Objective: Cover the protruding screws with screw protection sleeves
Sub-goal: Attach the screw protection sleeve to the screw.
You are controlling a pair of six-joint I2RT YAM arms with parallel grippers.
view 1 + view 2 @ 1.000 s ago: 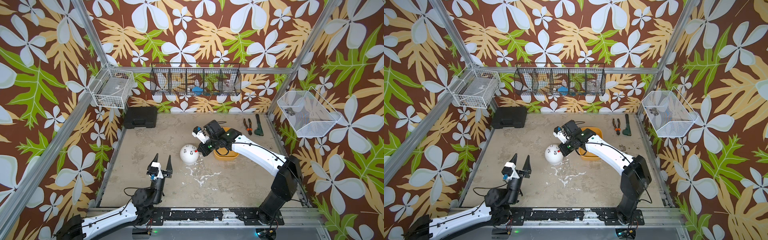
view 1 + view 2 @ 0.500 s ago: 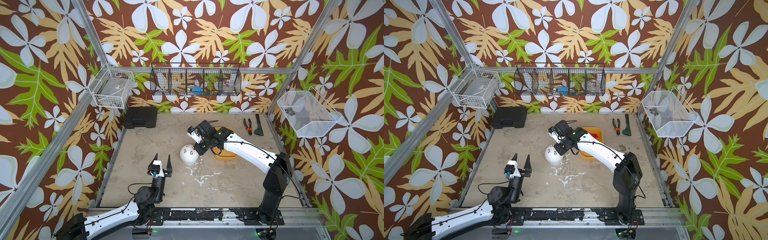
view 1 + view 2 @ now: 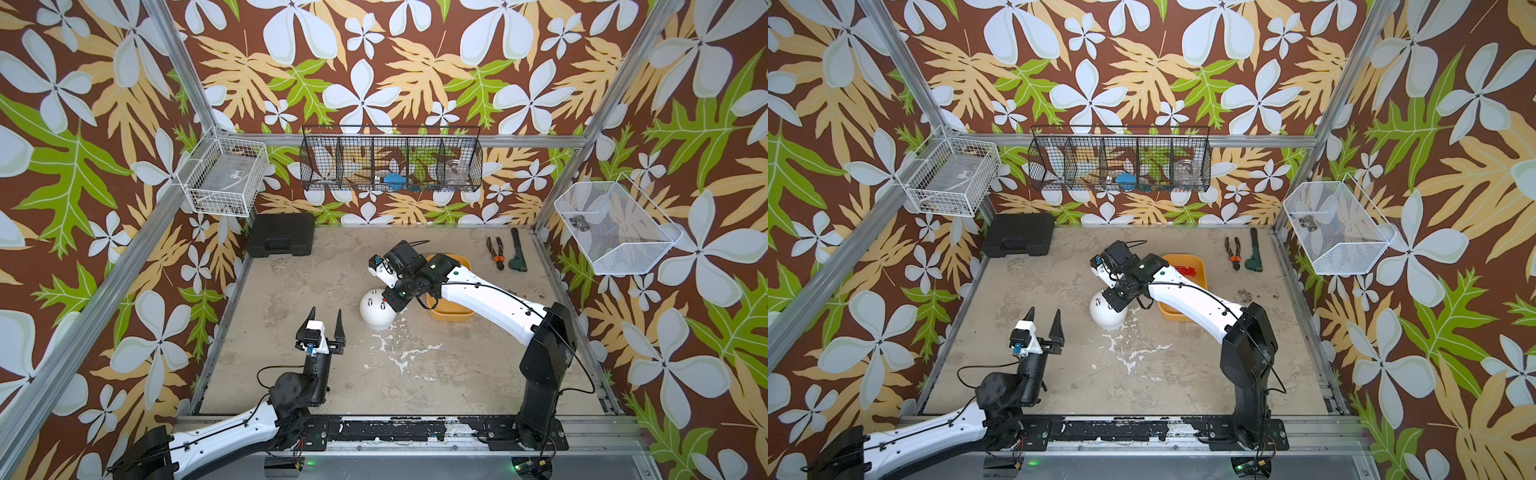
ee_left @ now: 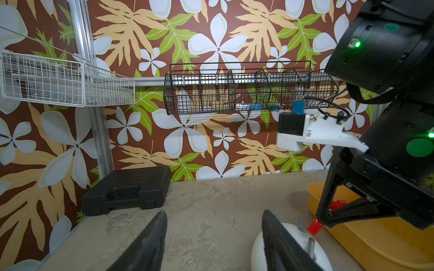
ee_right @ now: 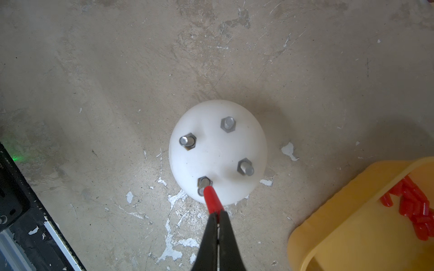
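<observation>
At left, the left arm's fingers stand wide apart and empty, short of the white dome on the tabletop. At centre, the right arm's fingers, the nearer pair, pinch one red sleeve, its long axis pointing from their tips at the closest of four bare screws; whether it touches is unclear. At right, spare sleeves lie in the yellow tray.

Red sleeve, grey screws, white dome, yellow tray.
</observation>
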